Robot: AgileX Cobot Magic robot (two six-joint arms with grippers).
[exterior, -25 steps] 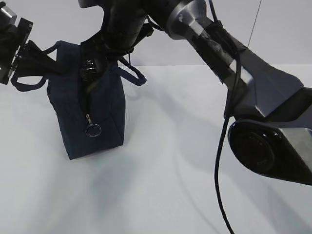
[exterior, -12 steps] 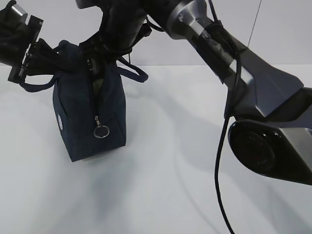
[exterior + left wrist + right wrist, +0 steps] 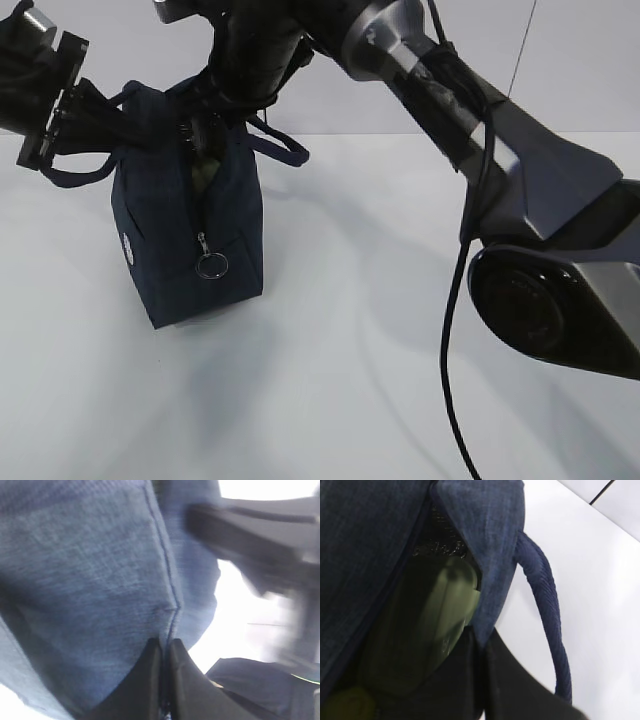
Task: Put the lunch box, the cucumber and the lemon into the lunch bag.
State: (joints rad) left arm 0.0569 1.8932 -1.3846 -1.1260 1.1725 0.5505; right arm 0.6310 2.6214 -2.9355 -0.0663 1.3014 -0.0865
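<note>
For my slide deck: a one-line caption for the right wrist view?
Right gripper pinches the lunch bag rim, lunch box visible inside.

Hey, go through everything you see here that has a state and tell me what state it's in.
lunch bag: held up off the table, zipper partly open at the top, ring pull hanging low on the front.
lunch box: inside the bag, green lid showing through the opening.
lemon: apparently inside the bag, a yellowish patch beside the box.
cucumber: not visible.
left claw: shut on the bag's fabric.
right claw: shut on the bag's opening edge.
</note>
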